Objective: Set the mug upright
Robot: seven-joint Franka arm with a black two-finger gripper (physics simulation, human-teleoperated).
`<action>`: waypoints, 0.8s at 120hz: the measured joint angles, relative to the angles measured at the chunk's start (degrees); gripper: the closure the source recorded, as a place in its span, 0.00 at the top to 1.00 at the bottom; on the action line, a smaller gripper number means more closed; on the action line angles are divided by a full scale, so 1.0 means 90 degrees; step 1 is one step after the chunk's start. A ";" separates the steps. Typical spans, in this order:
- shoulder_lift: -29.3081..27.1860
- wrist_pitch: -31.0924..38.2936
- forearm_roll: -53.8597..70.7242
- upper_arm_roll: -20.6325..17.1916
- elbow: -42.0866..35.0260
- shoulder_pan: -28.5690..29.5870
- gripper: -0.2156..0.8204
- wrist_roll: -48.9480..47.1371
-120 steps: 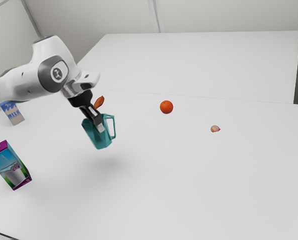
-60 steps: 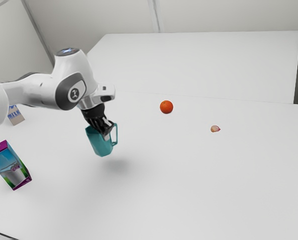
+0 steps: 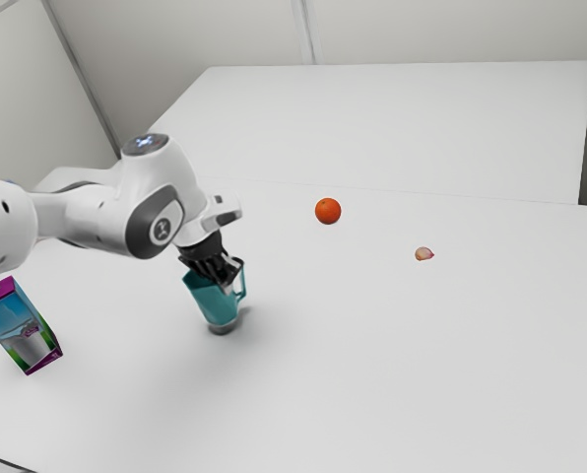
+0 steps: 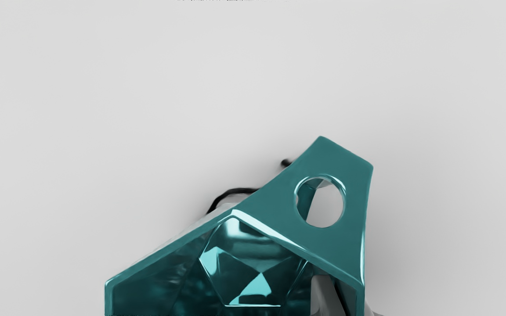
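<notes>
Mug [image 3: 215,302] teal, faceted, w/ hndl [image 4: 332,160]; tilted, mouth up.

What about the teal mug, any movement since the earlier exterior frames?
Yes. Judged against the orange, which sits where it did, the mug has come lower in the exterior view and slightly toward the exterior view's right.

A glossy teal, faceted mug [image 3: 213,302] with an angular handle [image 4: 354,184] leans, gripped in my pincer [image 3: 231,283], mouth up, its base near the white surface [image 3: 372,374].
</notes>
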 joint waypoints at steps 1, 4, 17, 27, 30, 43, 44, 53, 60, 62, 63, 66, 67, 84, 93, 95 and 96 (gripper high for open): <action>0.0009 0.0012 0.0000 0.0000 -0.0001 -0.0003 0.03 -0.0017; 0.0032 0.0046 0.0000 0.0000 -0.0005 -0.0009 0.03 -0.0067; 0.0107 0.0152 0.0001 -0.0001 -0.0010 -0.0012 0.03 -0.0264; 0.0175 0.0202 0.0001 -0.0001 -0.0011 -0.0012 0.03 -0.0409; 0.0202 0.0214 0.0001 -0.0001 -0.0011 -0.0013 0.03 -0.0450; 0.0337 0.0272 0.0002 -0.0001 -0.0011 -0.0017 0.03 -0.0608; 0.0343 0.0276 0.0003 -0.0001 -0.0011 -0.0018 0.03 -0.0619; 0.0368 0.0307 0.0000 -0.0001 -0.0011 -0.0032 0.11 -0.0709; 0.0358 0.0325 -0.0007 0.0001 -0.0011 -0.0047 0.24 -0.0763; 0.0350 0.0329 -0.0008 0.0001 -0.0011 -0.0051 0.28 -0.0777; 0.0345 0.0331 -0.0009 0.0001 -0.0011 -0.0054 0.29 -0.0784; 0.0329 0.0336 -0.0011 0.0001 -0.0008 -0.0060 0.35 -0.0804; 0.0323 0.0338 -0.0011 0.0001 -0.0007 -0.0062 0.36 -0.0810; 0.0149 0.0335 -0.0018 0.0001 0.0004 -0.0096 0.56 -0.0895; 0.0062 0.0305 -0.0024 0.0001 0.0036 -0.0103 0.62 -0.0931; 0.0047 0.0288 -0.0029 0.0001 0.0050 -0.0101 0.63 -0.0938; 0.0040 0.0274 -0.0033 0.0001 0.0063 -0.0100 0.64 -0.0941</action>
